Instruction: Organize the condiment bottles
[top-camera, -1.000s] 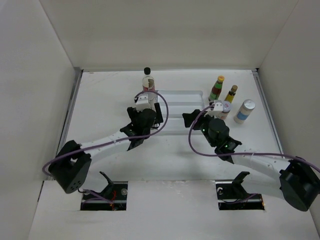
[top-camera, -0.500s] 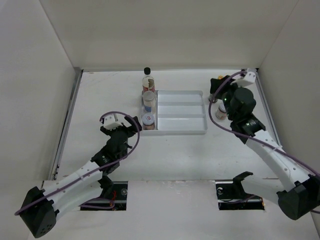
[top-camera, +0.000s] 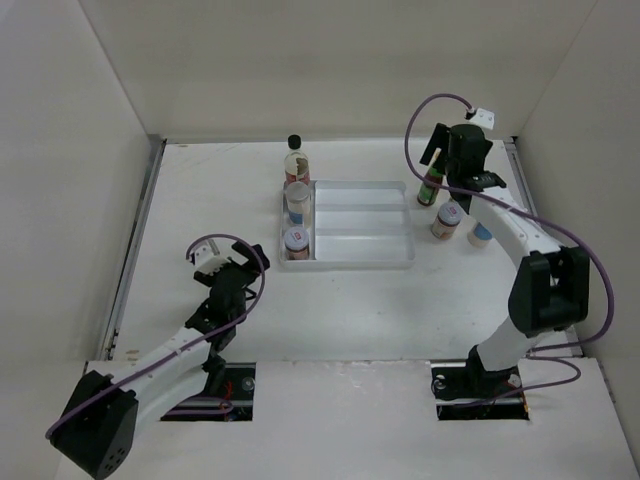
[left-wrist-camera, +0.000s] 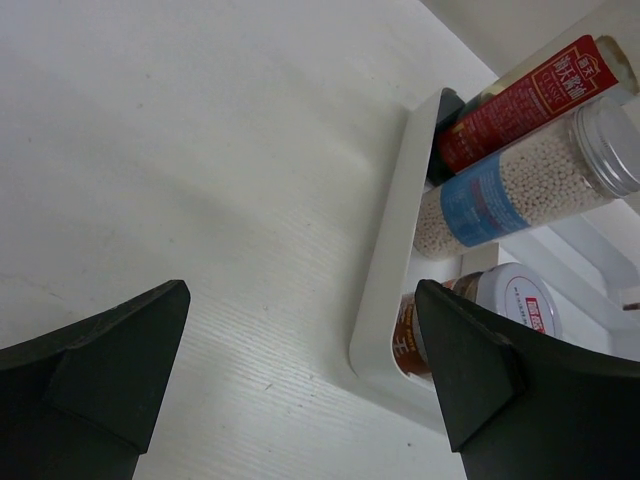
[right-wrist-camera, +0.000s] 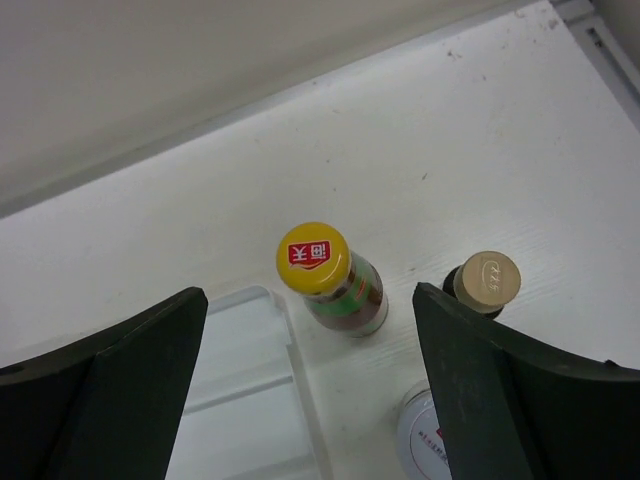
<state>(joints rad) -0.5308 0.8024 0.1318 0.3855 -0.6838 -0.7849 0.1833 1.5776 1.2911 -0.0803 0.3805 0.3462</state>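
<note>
Idling left gripper (top-camera: 212, 262): you have it low over the table (top-camera: 200, 190), near and left of the tray, jaws spread wide with nothing between them.
Tray (top-camera: 360, 264): the left-hand compartment holds the bead shaker (top-camera: 297, 200) and, nearer you, the red-labelled jar (top-camera: 296, 240). The three long compartments to their right hold no bottle.
Black-capped bottle (top-camera: 295, 160): it stands upright at the far end of that row. I can't tell whether it is inside the rim or just behind it.
Right cluster: four are waiting outside the tray's right wall. They are the green bottle (right-wrist-camera: 345, 300) with its yellow cap, the amber bottle (right-wrist-camera: 482, 280) just to its right, the white-lidded jar (top-camera: 446, 220) nearer, and the blue-labelled shaker (top-camera: 482, 233) furthest right.
Right gripper (right-wrist-camera: 310, 292): it hovers above the green bottle, fingers spread either side of the cap, gripping nothing.
Step in hand: by my read, you're lining up to pick the green bottle, with three sorted and four to go.
Next move: come straight down, centred on the cap, and pinch below it. Mind the amber bottle on the right and the tray wall on the left. Then lift high and carry it left into a long compartment.
</note>
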